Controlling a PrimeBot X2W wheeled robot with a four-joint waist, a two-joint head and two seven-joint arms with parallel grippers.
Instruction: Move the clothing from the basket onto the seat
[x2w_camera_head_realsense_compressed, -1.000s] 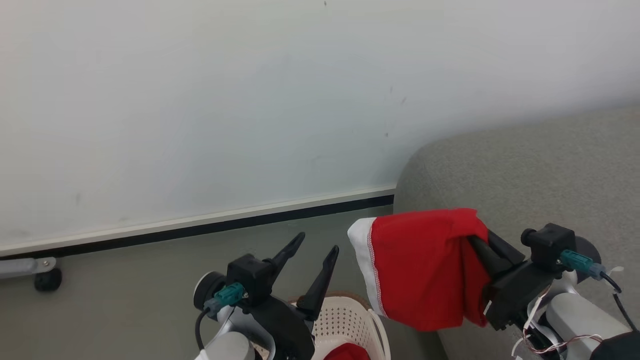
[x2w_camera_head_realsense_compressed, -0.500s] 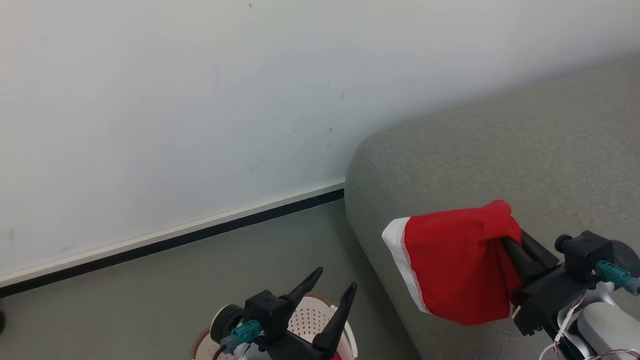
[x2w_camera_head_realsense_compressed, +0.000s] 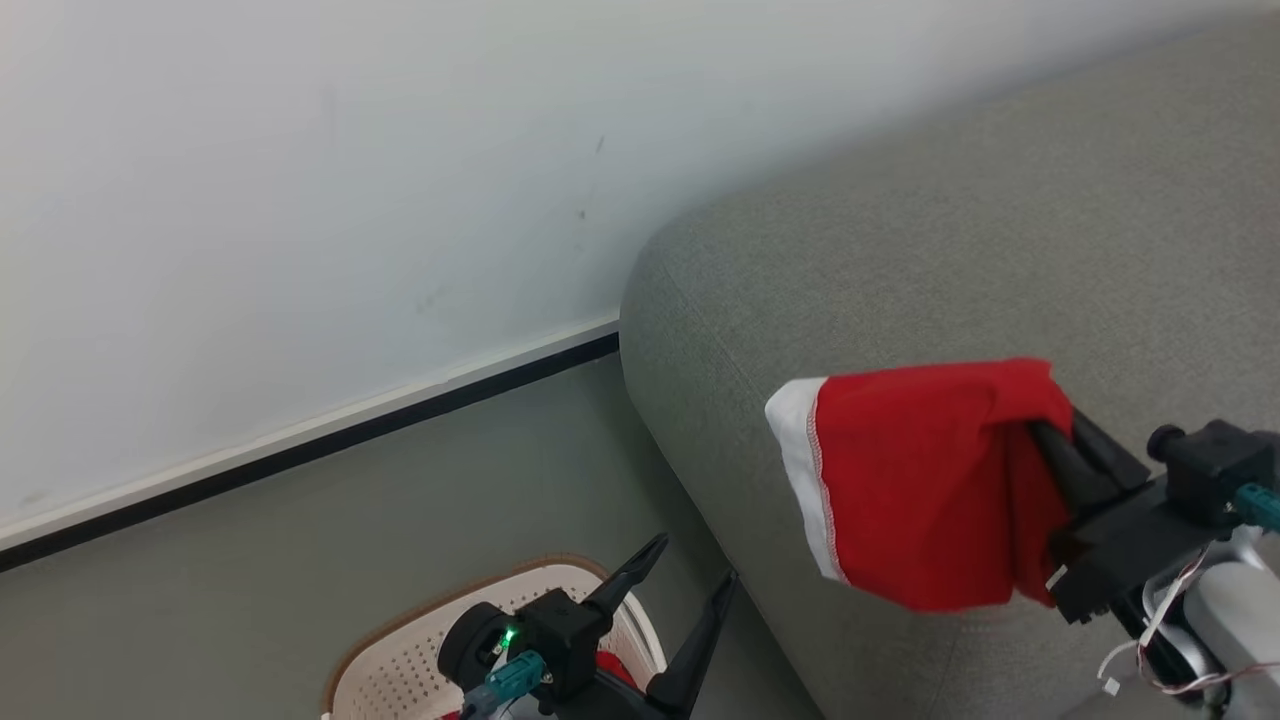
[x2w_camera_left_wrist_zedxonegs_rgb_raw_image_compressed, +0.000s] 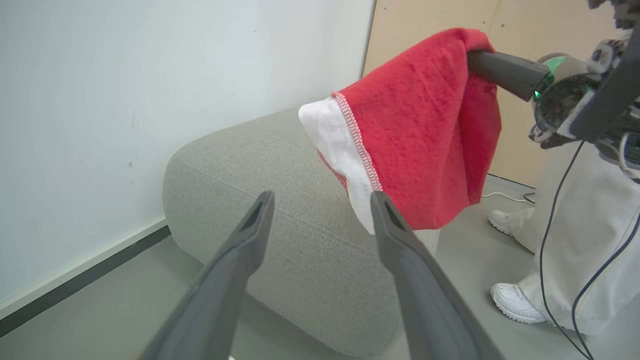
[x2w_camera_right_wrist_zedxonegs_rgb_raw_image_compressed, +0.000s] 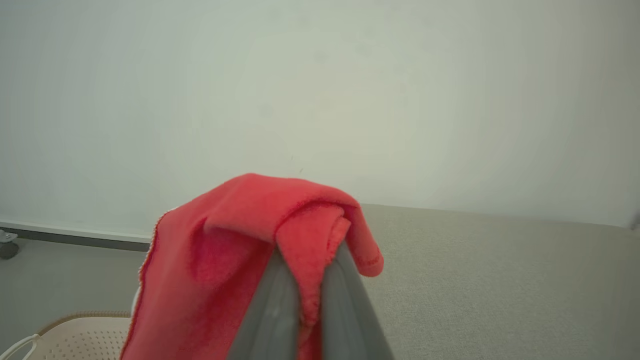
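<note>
My right gripper (x2w_camera_head_realsense_compressed: 1050, 435) is shut on a plain red piece of clothing (x2w_camera_head_realsense_compressed: 920, 480) with a white hem. It hangs in the air over the left end of the grey seat (x2w_camera_head_realsense_compressed: 1000, 250). In the right wrist view the fingers of that gripper (x2w_camera_right_wrist_zedxonegs_rgb_raw_image_compressed: 306, 265) pinch a fold of the clothing (x2w_camera_right_wrist_zedxonegs_rgb_raw_image_compressed: 225, 250). My left gripper (x2w_camera_head_realsense_compressed: 692, 562) is open and holds nothing, just above the cream basket (x2w_camera_head_realsense_compressed: 450, 610). A bit of red clothing (x2w_camera_head_realsense_compressed: 612, 664) shows inside it. The left wrist view looks between the open left gripper (x2w_camera_left_wrist_zedxonegs_rgb_raw_image_compressed: 322, 200) at the seat (x2w_camera_left_wrist_zedxonegs_rgb_raw_image_compressed: 240, 165) and the hanging clothing (x2w_camera_left_wrist_zedxonegs_rgb_raw_image_compressed: 425, 130).
A white wall with a dark baseboard (x2w_camera_head_realsense_compressed: 300, 445) runs behind the grey floor (x2w_camera_head_realsense_compressed: 250, 580). A person in white trousers and white shoes (x2w_camera_left_wrist_zedxonegs_rgb_raw_image_compressed: 575, 240) stands beyond the seat, with a cable trailing. A wooden panel (x2w_camera_left_wrist_zedxonegs_rgb_raw_image_compressed: 430, 20) stands behind. A caster wheel (x2w_camera_right_wrist_zedxonegs_rgb_raw_image_compressed: 7, 247) sits by the wall.
The head camera has swung toward the seat. The right gripper has carried the red clothing from beside the seat's end to over it. The left gripper stays open by the basket.
</note>
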